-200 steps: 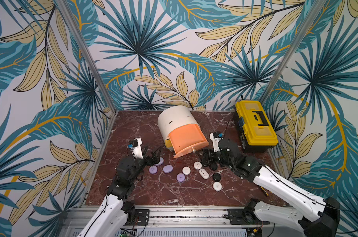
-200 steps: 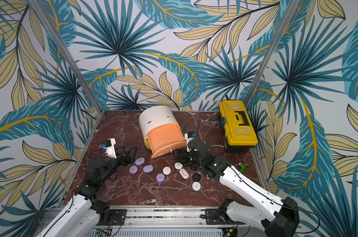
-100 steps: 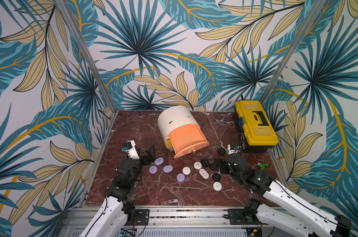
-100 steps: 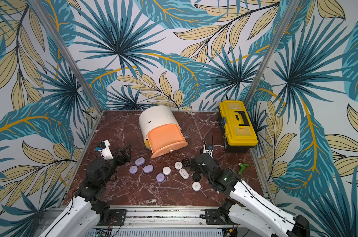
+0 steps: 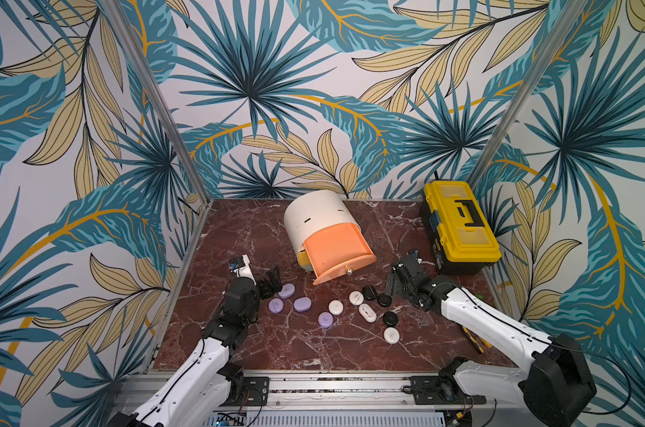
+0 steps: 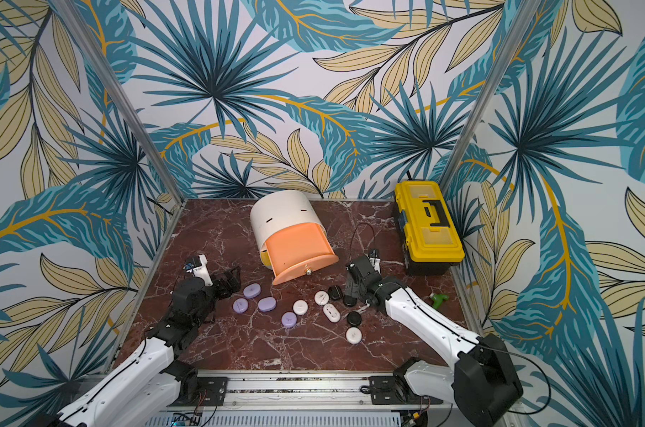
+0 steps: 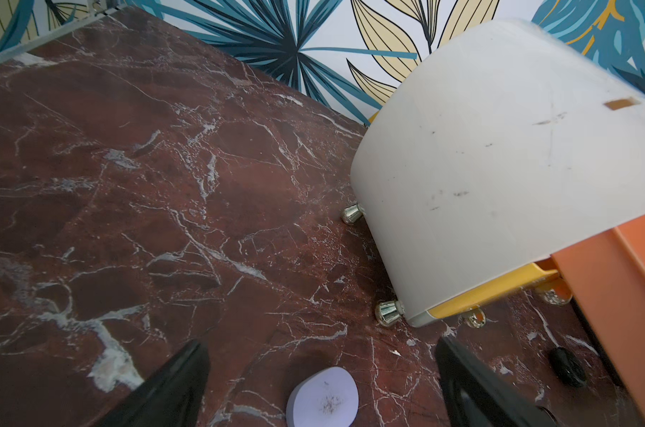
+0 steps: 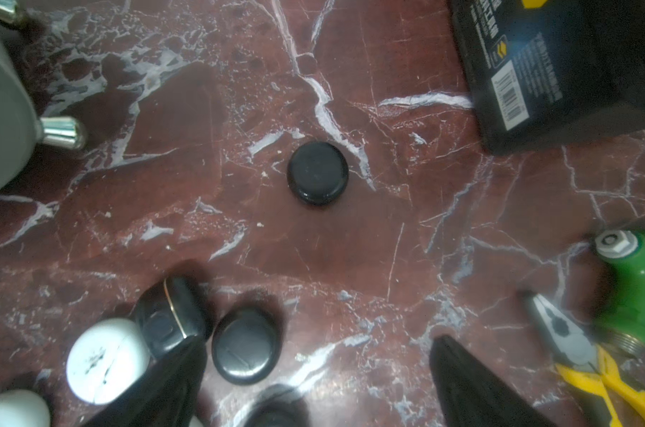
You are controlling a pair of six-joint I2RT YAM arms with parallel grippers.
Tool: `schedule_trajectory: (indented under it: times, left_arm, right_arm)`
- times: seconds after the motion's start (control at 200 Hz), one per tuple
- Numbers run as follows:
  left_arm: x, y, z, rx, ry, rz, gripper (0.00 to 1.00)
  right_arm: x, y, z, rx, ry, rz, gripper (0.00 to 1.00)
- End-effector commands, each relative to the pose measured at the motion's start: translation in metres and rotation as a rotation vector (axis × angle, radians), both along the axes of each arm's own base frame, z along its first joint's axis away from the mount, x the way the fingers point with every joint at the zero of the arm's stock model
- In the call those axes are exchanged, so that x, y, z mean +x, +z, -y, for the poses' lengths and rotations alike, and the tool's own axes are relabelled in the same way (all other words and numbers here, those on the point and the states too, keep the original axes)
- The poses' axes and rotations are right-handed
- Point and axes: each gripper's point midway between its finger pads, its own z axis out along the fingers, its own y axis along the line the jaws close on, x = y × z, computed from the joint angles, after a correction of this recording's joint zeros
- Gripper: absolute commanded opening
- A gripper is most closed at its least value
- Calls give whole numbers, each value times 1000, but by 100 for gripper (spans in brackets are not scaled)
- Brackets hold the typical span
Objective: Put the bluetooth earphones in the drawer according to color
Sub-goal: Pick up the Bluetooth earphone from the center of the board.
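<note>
The left gripper (image 5: 272, 280) stood low over the red-brown marble worktop (image 5: 239, 240), its jaws wide apart and empty. One smooth lilac pebble-shaped plastic earphone case (image 7: 322, 397) lay in line with the gap, and neither finger touched it. Three more lilac cases (image 5: 302, 304) lay near it, off to that gripper's right. Further ahead and to its right sat the cream round-topped plastic cabinet (image 5: 313, 214), with its peach drawer (image 5: 332, 247) pulled out and nothing visible inside.

Four white rounded cases (image 5: 367, 312) lay between the two arms. Four black rounded cases (image 5: 390, 318) lay nearer the right gripper (image 5: 396, 283), whose jaws were likewise spread and held nothing. In its wrist view a round black case (image 8: 317, 173) lay alone ahead of the open fingers, roughly centred on the gap. Two others (image 8: 245, 345) lay close by one finger. The yellow-and-black plastic toolbox (image 5: 461, 229) stood beyond, to that gripper's right.

The cases looked light, hard-shelled and glossy, so they would probably slip. A pinch high on the domed top would likely squirt one out. The safer hold seemed to be low, across the narrow width at the widest girth, with modest pressure in case a hinged lid sprang open.
</note>
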Motion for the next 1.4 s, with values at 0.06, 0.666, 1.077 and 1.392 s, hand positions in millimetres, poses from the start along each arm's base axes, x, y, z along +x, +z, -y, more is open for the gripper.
schedule_trajectory:
  times: [0.06, 0.666, 1.077, 1.392]
  left_arm:
    - [2, 13, 0, -15, -1, 39, 100]
    - [-1, 18, 0, -21, -8, 67, 100]
    - [0, 18, 0, -21, -9, 71, 100]
    - [-1, 20, 2, -28, -21, 76, 100]
  right_arm:
    - [26, -13, -5, 60, 9, -76, 99]
    - [68, -73, 21, -5, -21, -279, 74]
    - [74, -85, 25, -41, -12, -312, 65]
    - [75, -91, 23, -26, 3, -338, 59]
